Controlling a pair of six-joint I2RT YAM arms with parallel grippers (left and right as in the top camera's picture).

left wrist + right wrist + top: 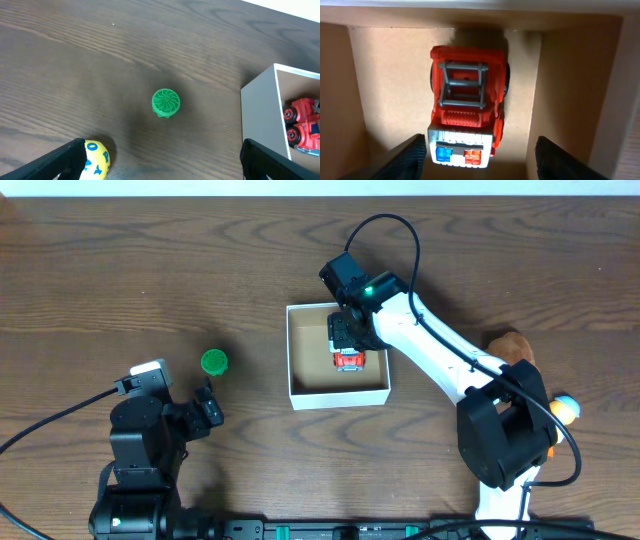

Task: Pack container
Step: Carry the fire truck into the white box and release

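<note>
The container (338, 394) sat mid-table, a red truck (467, 107) inside, toward its right wall. The right gripper (480, 145) hung over the truck, fingers spread. At near left the left gripper (162, 157), likewise spread, faced a green disc (165, 102).

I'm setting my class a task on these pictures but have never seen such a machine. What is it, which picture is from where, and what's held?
Two robot arms stand at a wooden table, each ending in a two-finger gripper. One picture looks down from above; the others come from wrist cameras. The right gripper is open inside the white box, straddling a red toy truck on its floor. The left gripper is open near a green round toy and a yellow ball. Nothing is held.
</note>
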